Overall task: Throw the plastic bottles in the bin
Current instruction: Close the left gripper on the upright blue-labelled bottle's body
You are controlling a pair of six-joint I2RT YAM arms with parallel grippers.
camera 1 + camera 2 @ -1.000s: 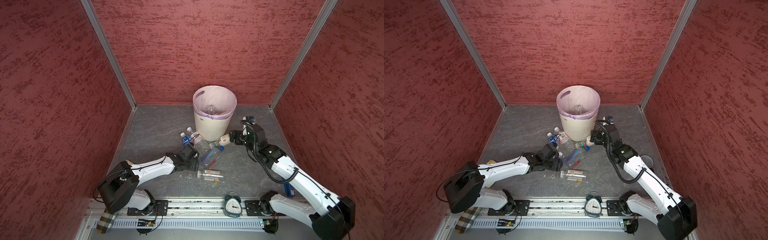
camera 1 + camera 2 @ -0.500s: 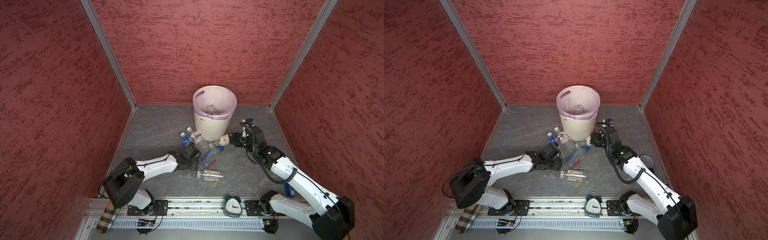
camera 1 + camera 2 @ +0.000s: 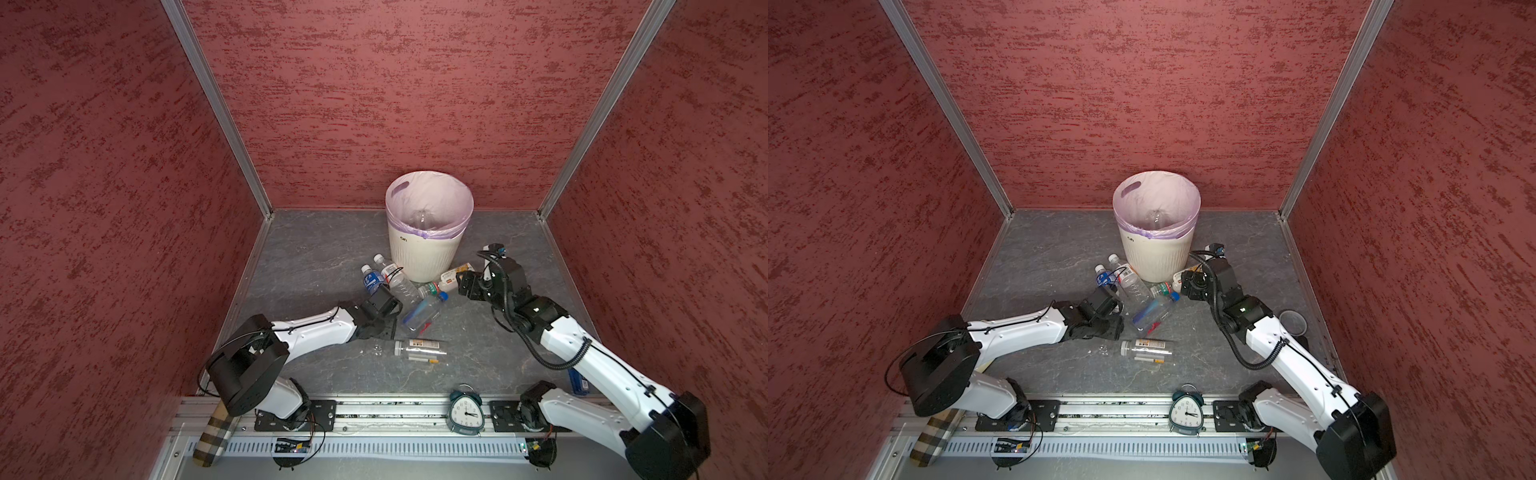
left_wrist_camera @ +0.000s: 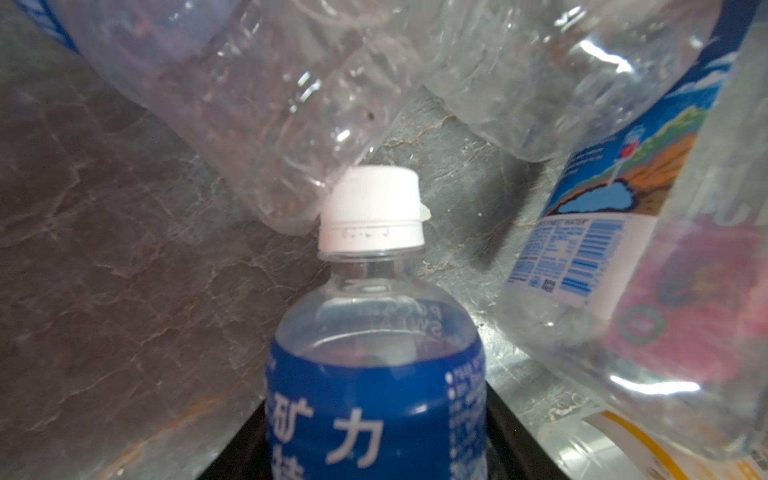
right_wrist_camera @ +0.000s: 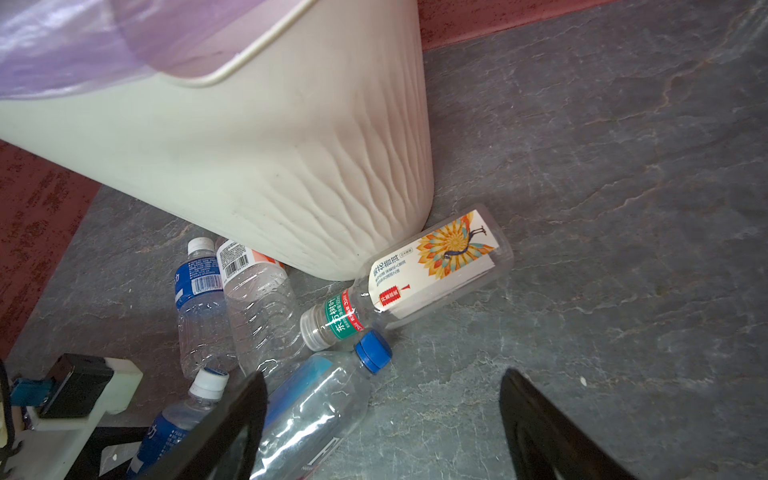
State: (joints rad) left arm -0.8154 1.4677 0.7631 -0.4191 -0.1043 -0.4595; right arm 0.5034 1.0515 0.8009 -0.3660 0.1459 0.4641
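**Left arm's got a bottle, now don't drag the pile along**

I'd raise the left gripper straight up before swinging. The white cap of its blue-label bottle touches the base of a clear bottle lying beside it. Empty plastic squashes, so squeeze gently and let go only once it's above the liner. The jaws sit narrow against both sides of that bottle, low over the grey floor; can't tell how firm the hold is. The right gripper is spread wide and empty. It hovers near a blue-capped bottle and a peacock-label bottle, which lies against the foot of the bin, just behind the pile.
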